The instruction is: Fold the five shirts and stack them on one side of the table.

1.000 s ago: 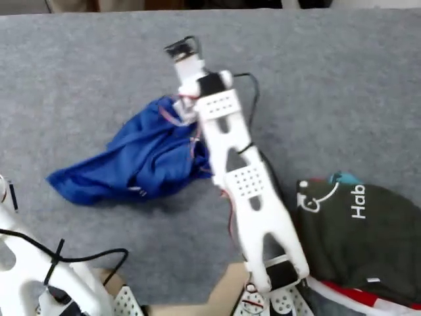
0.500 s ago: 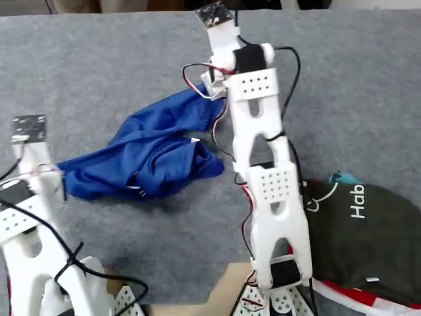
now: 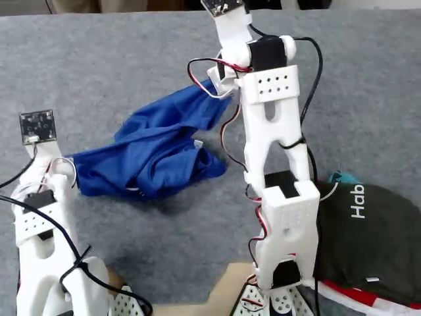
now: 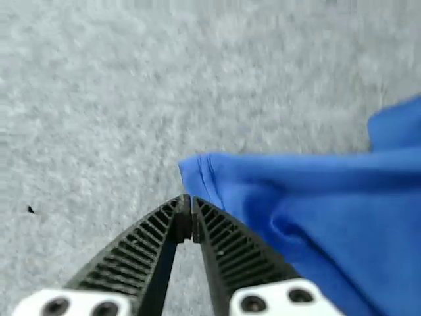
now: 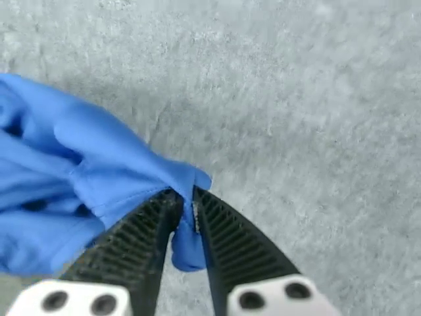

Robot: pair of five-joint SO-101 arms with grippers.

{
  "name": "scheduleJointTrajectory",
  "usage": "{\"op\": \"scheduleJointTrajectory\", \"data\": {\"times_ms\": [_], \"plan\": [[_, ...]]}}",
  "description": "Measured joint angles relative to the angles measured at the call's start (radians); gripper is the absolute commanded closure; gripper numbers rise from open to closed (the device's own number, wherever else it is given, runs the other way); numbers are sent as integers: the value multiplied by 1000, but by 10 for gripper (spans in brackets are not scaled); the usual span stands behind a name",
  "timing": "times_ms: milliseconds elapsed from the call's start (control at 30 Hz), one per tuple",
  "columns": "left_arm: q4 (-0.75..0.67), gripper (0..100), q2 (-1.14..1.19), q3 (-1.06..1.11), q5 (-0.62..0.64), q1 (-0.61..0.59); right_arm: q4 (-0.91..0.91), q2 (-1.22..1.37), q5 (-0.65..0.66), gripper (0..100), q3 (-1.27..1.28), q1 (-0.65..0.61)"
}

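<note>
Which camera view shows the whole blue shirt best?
The high view: the blue shirt is seen there crumpled, from end to end. The left wrist view shows one hemmed corner just beyond the shut left gripper; the right wrist view shows a fold pinched in the right gripper.

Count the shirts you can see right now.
4: blue shirt mid-table, a corner in the right gripper; dark shirt at the near right edge; a red edge under it; a teal bit behind it. More may be hidden beneath.
</note>
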Motion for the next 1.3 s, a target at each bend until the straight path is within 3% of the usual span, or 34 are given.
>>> {"op": "scheduleJointTrajectory", "data": {"times_ms": [167, 333, 467, 700, 767, 933, 1067, 1300], "plan": [[-3, 981, 0, 51, -46, 0, 0, 5, 25, 730, 51, 0], [-6, 981, 0, 71, -60, -23, 0, 14, 89, 714, 51, 58], [-6, 981, 0, 71, -60, -63, 0, 18, 308, 714, 55, 129], [-6, 981, 0, 71, -61, -83, -48, 144, 984, 713, 135, 239], [-6, 981, 0, 71, -61, -83, -123, 195, 1103, 713, 137, 264], [-37, 981, 0, 74, -48, -98, -276, 279, 1181, 714, 137, 281], [-115, 981, 0, 121, 46, -101, -264, 285, 1204, 720, 144, 281], [-137, 981, 0, 135, 104, -101, -196, 285, 1425, 833, 147, 279]]}}
